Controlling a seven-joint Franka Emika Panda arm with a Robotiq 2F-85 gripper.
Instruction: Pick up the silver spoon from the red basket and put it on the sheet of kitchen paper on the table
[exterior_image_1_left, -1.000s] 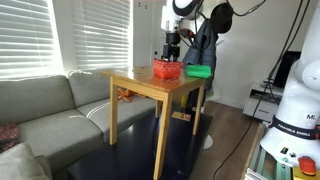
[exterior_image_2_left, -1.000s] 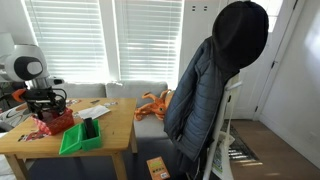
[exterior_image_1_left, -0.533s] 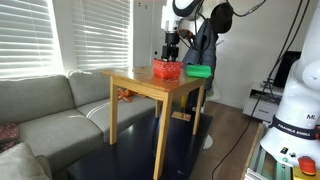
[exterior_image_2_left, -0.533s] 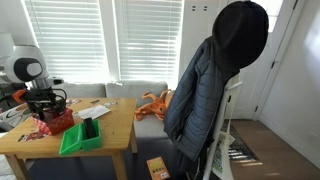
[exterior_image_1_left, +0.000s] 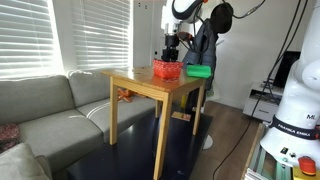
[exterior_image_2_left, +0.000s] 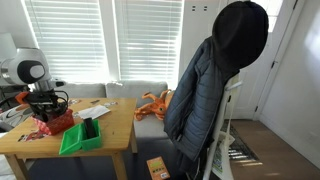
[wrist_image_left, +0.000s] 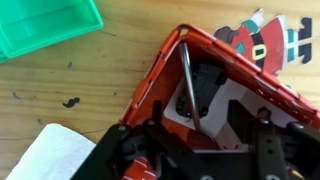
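Silver spoon (wrist_image_left: 187, 85): inside the red basket (wrist_image_left: 150, 90); in the wrist view its handle runs from the basket's upper corner down to the black gripper body, where the lower end is hidden; bowl of the spoon not visible.

Gripper (exterior_image_1_left: 171, 56): low over the basket, reaching into it; the wrist view shows its dark parts on both sides of the handle; the jaws are apart and closing; cannot tell whether they touch the spoon.

Basket: stands on the table (exterior_image_1_left: 140, 85) towards one end; a small Santa-figure picture (wrist_image_left: 265, 40) lies partly under it on the near side.

Sheet of kitchen paper (wrist_image_left: 55, 155): white, flat on the wood, just beside the basket's lower corner in the wrist view.

Green tray (exterior_image_2_left: 80, 135): on the table beside the basket, apart from it.

Surroundings: grey sofa (exterior_image_1_left: 50, 110) next to the table; dark jacket (exterior_image_2_left: 215, 85) hung on a coat stand; window blinds (exterior_image_2_left: 90, 45) behind.
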